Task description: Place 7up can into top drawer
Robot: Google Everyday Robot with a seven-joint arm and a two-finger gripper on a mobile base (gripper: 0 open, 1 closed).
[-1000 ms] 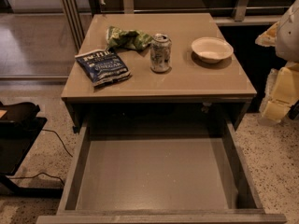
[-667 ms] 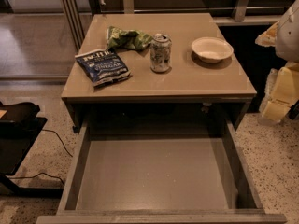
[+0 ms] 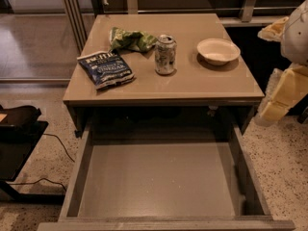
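Mid-table: 7up can (image 3: pixel 165 55) upright | top drawer (image 3: pixel 159 182) open | gripper (image 3: pixel 281 97) right edge, state unreadable

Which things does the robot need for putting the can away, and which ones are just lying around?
Needed:
7up can
top drawer, open
gripper, at the picture's right edge, beside the table

Just lying about:
green chip bag
blue chip bag
white bowl

Office break area or test lab, by the look of it — plain laminate table (image 3: pixel 211 88), speckled terrazzo floor (image 3: pixel 284 167), metal-framed glass partition (image 3: pixel 43 32) behind, snack bag (image 3: pixel 106 69) on top — with the robot's gripper (image 3: pixel 281 97) at the right edge, beside the table.
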